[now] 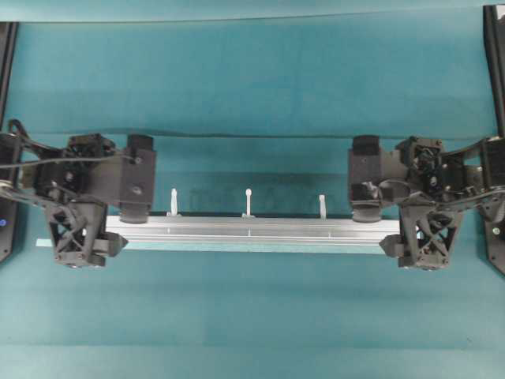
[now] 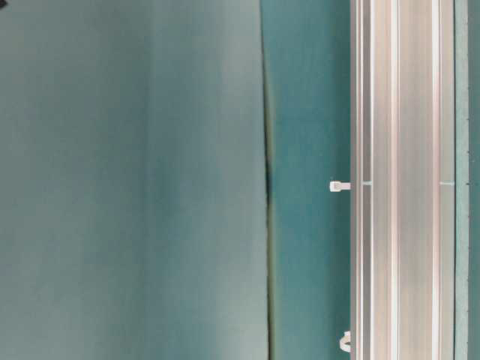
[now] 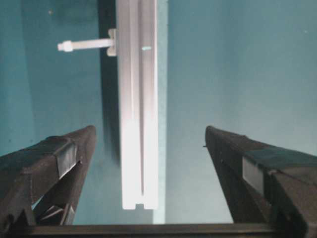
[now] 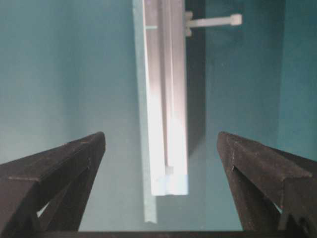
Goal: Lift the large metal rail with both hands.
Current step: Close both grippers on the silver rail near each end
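Two black robot arms are seen from overhead, one at each end of a long silver bar lying on a teal table point(image 1: 252, 316). The large metal rail point(image 1: 252, 229) serves as the landmark: it lies flat across the middle of the table, its lengthwise grooves catching the light. A thin pale tape strip point(image 1: 237, 246) is laid along the rail's near edge, touching or just beside it, and runs a little past the rail's left end. Three white zip ties point(image 1: 248, 202) stick out from the rail's far side, spread along its length.

The left gripper point(image 3: 148, 148) is placed over the rail's left end, and the right gripper point(image 4: 161, 148) over the rail's right end. In both wrist views the jaws are spread wide apart, with the rail's end lying between them and clear teal table on each side. Nothing is held, and no pad is shown touching the metal.

The step in hand is judged to be the approach before the grasp. For it to be done well, each gripper would be lowered until its pads flank the rail's sides, and the rail would be centred between the pads; in the left wrist view it sits nearer one finger. The tape strip is best left outside the grip. The two closures and the lift are best matched, so the rail stays level.
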Controlling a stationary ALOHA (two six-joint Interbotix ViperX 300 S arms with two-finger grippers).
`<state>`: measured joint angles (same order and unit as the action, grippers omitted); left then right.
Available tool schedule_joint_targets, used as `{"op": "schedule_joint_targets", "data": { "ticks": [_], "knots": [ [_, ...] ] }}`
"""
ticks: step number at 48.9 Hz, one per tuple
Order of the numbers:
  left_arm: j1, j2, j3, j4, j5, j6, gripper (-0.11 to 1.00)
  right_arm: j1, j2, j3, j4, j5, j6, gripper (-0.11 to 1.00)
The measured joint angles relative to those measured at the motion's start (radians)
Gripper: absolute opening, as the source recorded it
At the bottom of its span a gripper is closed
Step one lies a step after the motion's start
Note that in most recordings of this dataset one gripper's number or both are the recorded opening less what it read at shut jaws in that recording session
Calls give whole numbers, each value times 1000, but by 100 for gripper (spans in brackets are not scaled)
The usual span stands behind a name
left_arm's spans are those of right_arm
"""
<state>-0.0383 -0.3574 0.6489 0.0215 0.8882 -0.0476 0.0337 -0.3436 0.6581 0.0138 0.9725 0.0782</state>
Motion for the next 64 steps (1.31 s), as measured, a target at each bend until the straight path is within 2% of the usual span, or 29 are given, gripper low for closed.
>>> {"op": "schedule_joint_targets", "data": {
  "ticks": [16,32,52,64],
  "knots": [
    [8,57,86,0,-140,-17,99,0,91,6,-25,-41,-6,97],
    [11,158,100,0,-215,-12,99,21,175,31,-23,-135,-6,97],
    [21,255,120,0,-310,-3,99,21,249,129,-25,-328,-6,97],
    [28,298,146,2,-370,-3,99,21,304,140,-25,-408,-6,97]
  ]
}}
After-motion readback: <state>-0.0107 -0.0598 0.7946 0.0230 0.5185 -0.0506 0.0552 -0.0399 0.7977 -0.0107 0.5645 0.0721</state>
